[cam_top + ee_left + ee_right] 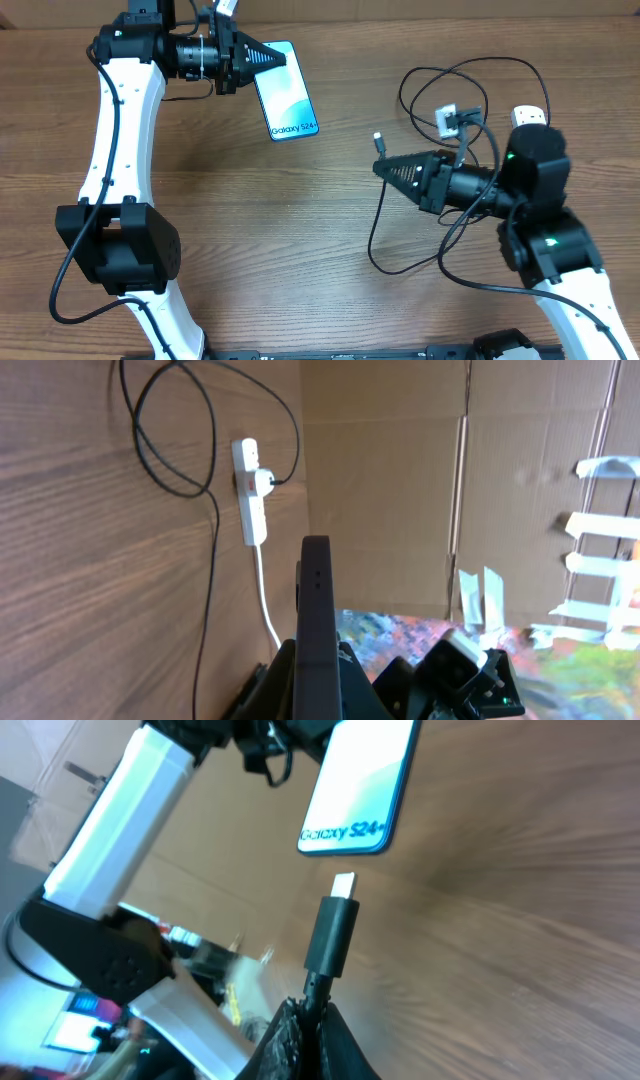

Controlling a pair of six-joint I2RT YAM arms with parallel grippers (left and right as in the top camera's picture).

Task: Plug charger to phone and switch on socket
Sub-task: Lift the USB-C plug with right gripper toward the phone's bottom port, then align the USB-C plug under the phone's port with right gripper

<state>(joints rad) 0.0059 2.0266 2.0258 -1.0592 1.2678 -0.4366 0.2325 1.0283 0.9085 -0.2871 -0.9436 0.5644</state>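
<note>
Right now, I see left gripper (268, 60) clamped on the phone (291, 102) at its upper end, screen up, right gripper (383, 167) pinching the charger (333, 935) behind its connector, tip near the phone, not touching.

Overhead: bright, even light from above. Wood grain of the table (300, 220) sharp. Soft, short shadows under the arms and cable. Phone (286, 92) screen glows pale blue, its text readable. Mild sheen on the white left arm link (120, 120).

Left wrist: dimmer, warmer. Phone edge close to the lens, dark and soft. Power strip (252, 495) fairly crisp. Cardboard wall (400, 480) evenly lit. Lower right corner a blurred smear of colour, with white patches blown out.

Right wrist: charger connector (333, 935) in focus, its metal tip washed out to white. Table grain streaked and blurred toward the right. Lower left background hazy, overexposed.
</note>
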